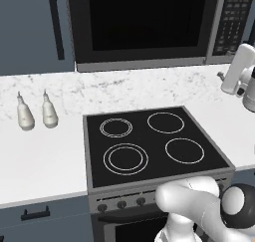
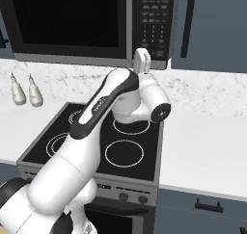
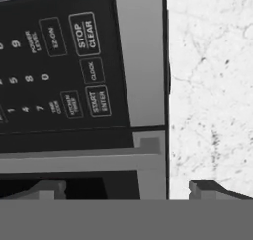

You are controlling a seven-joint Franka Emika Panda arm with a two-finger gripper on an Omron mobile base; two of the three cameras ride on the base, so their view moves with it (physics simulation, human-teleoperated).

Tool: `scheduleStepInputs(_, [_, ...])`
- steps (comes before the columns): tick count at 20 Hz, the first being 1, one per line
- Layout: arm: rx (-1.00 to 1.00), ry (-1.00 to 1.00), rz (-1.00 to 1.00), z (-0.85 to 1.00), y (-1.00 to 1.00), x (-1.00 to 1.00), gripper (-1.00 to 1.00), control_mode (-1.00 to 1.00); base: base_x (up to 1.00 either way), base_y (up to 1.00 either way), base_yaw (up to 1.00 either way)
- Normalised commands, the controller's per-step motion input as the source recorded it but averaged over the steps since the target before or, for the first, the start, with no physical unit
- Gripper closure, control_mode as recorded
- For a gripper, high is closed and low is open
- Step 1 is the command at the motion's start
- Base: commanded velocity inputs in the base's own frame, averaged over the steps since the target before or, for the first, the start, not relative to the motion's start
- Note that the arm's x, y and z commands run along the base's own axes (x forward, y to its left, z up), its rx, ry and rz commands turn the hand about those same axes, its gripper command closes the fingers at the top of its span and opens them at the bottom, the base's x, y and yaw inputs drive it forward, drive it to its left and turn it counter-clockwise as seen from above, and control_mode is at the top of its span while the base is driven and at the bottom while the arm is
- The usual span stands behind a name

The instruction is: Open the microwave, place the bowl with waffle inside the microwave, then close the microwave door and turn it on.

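Bench: a white, grey-veined marble bench (image 1: 45, 151) is seen running left and right of a black four-ring stovetop (image 1: 152, 144), with a matching marble backsplash (image 1: 139, 89) behind it.
Room: blue-grey cabinets (image 2: 212, 26) are seen beside the microwave, and drawer fronts with dark handles under the bench; oven knobs (image 1: 122, 204) are set along the stove's front edge.
Bench items: two pale shaker bottles (image 1: 35, 111) are stood side by side at 9 o'clock from the stovetop, close together, upright.
Microwave: the microwave (image 1: 149, 22) is mounted above the backsplash, at 12 o'clock over the stovetop; black and grey steel casing is noted.
Microwave door: the microwave door (image 2: 67, 19) is seen shut, dark glass in a grey frame.
Keypad: a keypad strip (image 3: 74, 66) is carried at the door's 3 o'clock side; STOP/CLEAR, CLOCK and START/ENTER labels are read in the hand view.
Tool: the tool (image 3: 133, 190) is held up near the microwave's lower right corner, under the keypad; its fingertips (image 3: 210, 188) are seen set wide apart, with nothing held.
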Motion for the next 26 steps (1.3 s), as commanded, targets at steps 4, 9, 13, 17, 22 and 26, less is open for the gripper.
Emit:
scheduleStepInputs(4, [0.0, 0.0, 0.0, 0.0, 0.0, 0.46, -1.0, -1.0, 0.0, 0.0, 0.0])
scheduleStepInputs(9, [0.0, 0.0, 0.0, 0.0, 0.0, 0.5, -1.0, -1.0, 0.0, 0.0, 0.0])
scheduleStepInputs(13, [0.0, 0.0, 0.0, 0.0, -0.02, 0.47, -1.0, -1.0, 0.0, 0.0, 0.0])
scheduleStepInputs(17, [0.0, 0.0, 0.0, 0.0, -0.25, 0.24, -1.0, -1.0, 0.0, 0.0, 0.0])
scheduleStepInputs(22, [0.0, 0.0, 0.0, -0.07, -0.29, 0.07, -1.0, -1.0, 0.0, 0.0, 0.0])
scheduleStepInputs(26, [0.0, 0.0, 0.0, -0.07, -0.37, 0.15, -1.0, -1.0, 0.0, 0.0, 0.0])
